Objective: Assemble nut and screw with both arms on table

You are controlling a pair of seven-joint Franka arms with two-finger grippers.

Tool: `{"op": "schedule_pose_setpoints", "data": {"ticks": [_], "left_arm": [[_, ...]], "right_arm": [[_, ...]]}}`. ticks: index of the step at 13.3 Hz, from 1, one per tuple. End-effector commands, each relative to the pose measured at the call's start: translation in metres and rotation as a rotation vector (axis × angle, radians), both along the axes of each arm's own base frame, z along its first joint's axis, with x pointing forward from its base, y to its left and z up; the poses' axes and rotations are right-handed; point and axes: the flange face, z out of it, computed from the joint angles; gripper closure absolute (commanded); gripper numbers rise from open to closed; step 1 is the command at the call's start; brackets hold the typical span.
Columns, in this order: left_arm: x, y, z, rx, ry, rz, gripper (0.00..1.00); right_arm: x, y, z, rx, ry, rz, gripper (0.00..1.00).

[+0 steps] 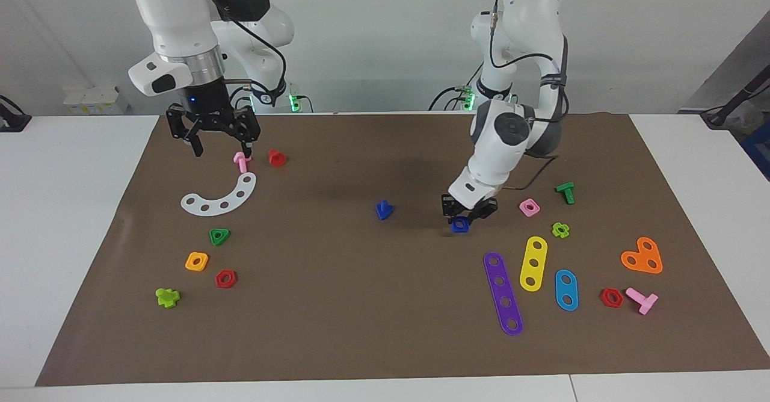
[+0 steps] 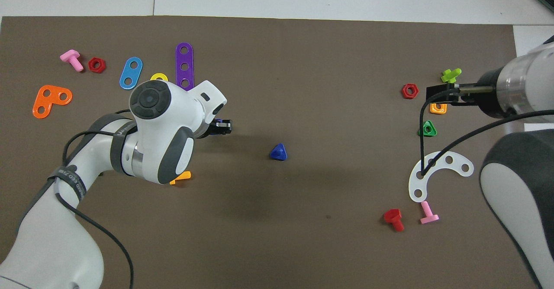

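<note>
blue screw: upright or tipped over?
Upright on its triangular head, stem pointing up. The screw stands alone mid-mat: the facing view shows the stem above the head, the overhead view mostly the head.

In the overhead view the left arm's [image 2: 160, 137] wrist hides the nut, most of the yellow strip [image 2: 159, 77] and all but the stem end of an orange bolt [image 2: 181, 176], and only a tip of the left gripper [image 2: 223, 126] shows past it. In the facing view the left gripper [image 1: 468, 214] sits low over the nut [image 1: 460, 224], covering its nearer-robot edge; whether the fingers touch it cannot be told. The right arm [image 2: 519, 181] is cut off by the overhead view's edge, its gripper [image 2: 446, 96] covers part of the orange-yellow nut [image 2: 438, 108], and both arms' upper links run out of the facing view's top.
</note>
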Motion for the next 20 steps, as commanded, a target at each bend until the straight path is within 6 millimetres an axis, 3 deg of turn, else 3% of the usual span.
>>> {"op": "schedule_pose_setpoints", "data": {"ticks": [1, 4, 7, 10, 15, 20], "left_arm": [[-0.019, -0.055, 0.008, -0.002, 0.036, 0.094, 1.00], [-0.049, -0.111, 0.016, -0.038, 0.042, 0.131, 1.00], [-0.059, -0.139, 0.024, -0.074, 0.037, 0.162, 1.00], [-0.063, -0.145, 0.015, -0.072, 0.037, 0.159, 1.00], [-0.085, -0.161, -0.007, -0.040, 0.068, 0.135, 1.00], [-0.089, -0.155, -0.028, -0.031, 0.058, 0.137, 1.00]], "right_arm": [[0.001, -0.014, 0.013, 0.005, 0.023, 0.036, 0.00], [0.001, -0.028, 0.013, 0.001, 0.032, 0.041, 0.00], [-0.002, -0.048, 0.012, 0.072, 0.056, 0.045, 0.00], [-0.003, -0.046, 0.008, 0.073, 0.066, 0.045, 0.00], [-0.009, -0.037, 0.010, 0.054, 0.084, 0.068, 0.00], [-0.012, -0.039, 0.015, 0.045, 0.077, 0.141, 0.00]]}}
